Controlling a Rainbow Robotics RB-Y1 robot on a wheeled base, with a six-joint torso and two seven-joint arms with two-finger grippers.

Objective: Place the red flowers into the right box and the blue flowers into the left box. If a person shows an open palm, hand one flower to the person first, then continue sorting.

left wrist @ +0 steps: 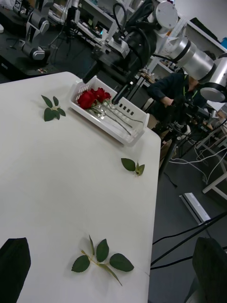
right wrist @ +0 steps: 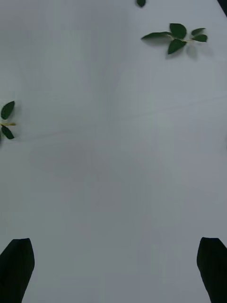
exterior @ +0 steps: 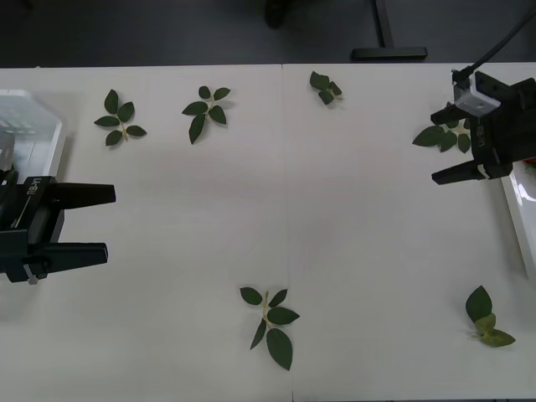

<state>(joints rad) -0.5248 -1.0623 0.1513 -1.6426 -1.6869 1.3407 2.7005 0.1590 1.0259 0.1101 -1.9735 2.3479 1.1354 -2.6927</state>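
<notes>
Red flowers (left wrist: 93, 98): several deep-red roses lie together in the right box (left wrist: 124, 134), blooms bunched at one end, stems running along the tray's length. Seen from the left wrist, the right gripper (left wrist: 108, 88) hangs directly above that tray, over the blooms, not touching them.

Right box: in the front view only a strip of its white rim (exterior: 519, 219) shows at the worktop's right edge, just beside and below the right gripper (exterior: 441, 145). Right gripper is released, jaws spread, nothing between them; its dark fingers (right wrist: 17, 267) stand apart over bare worktop (right wrist: 113, 165) in its own wrist view.

Left box (exterior: 38, 126): white ribbed tray at the far left edge of the worktop, just beyond the left gripper (exterior: 107, 223). Contents cannot be made out.

Left gripper: low over the worktop's left side, pointing inward toward the centre, released and holding nothing; black fingers parallel and apart.

Loose leaf sprigs on the worktop (exterior: 276, 209): two (exterior: 120, 119) (exterior: 205, 110) ahead of the left gripper toward the far edge; one (exterior: 325, 86) at far centre; one (exterior: 444, 136) partly hidden under the right gripper; one (exterior: 270, 322) at near centre, between the two grippers and well apart from both; one (exterior: 486, 318) near the right gripper on the near side, close to the right box's rim.
</notes>
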